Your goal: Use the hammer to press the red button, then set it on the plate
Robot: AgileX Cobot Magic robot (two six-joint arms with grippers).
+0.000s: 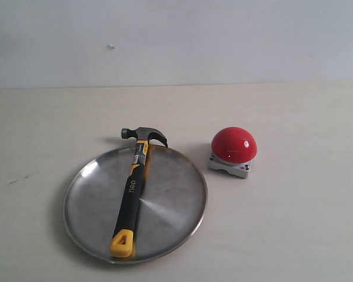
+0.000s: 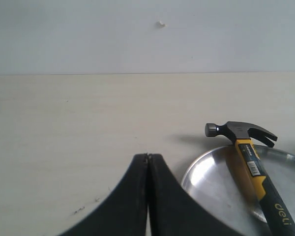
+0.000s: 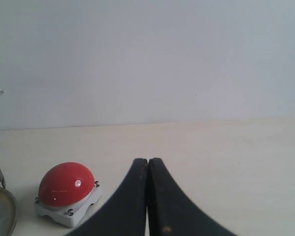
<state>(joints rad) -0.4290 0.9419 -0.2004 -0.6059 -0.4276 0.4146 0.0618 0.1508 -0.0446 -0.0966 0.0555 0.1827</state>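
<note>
You are working over a pale table [image 1: 294, 223], and the plate [image 1: 176, 200] is sitting left of centre in the exterior view. The hammer [image 1: 132, 194] is lying across it. Its yellow handle end is resting near the six o'clock rim and its steel head is hanging just past the rim at twelve o'clock. The red button [image 1: 233, 144] is sitting near the plate, at about two o'clock from its centre, not touching it.

Judging by the build, the hammer is going to feel stiff and head-heavy, so it will be wanting to tip toward the steel. The black rubber grip is looking like the surest hold; taking it closer to the head should be limiting the swing. The shiny plate may be sliding under any push.

The left gripper [image 2: 147, 156] is showing its fingers pressed together on nothing, and the right gripper [image 3: 148, 160] is doing the same; both are hanging well clear of the hammer.
</note>
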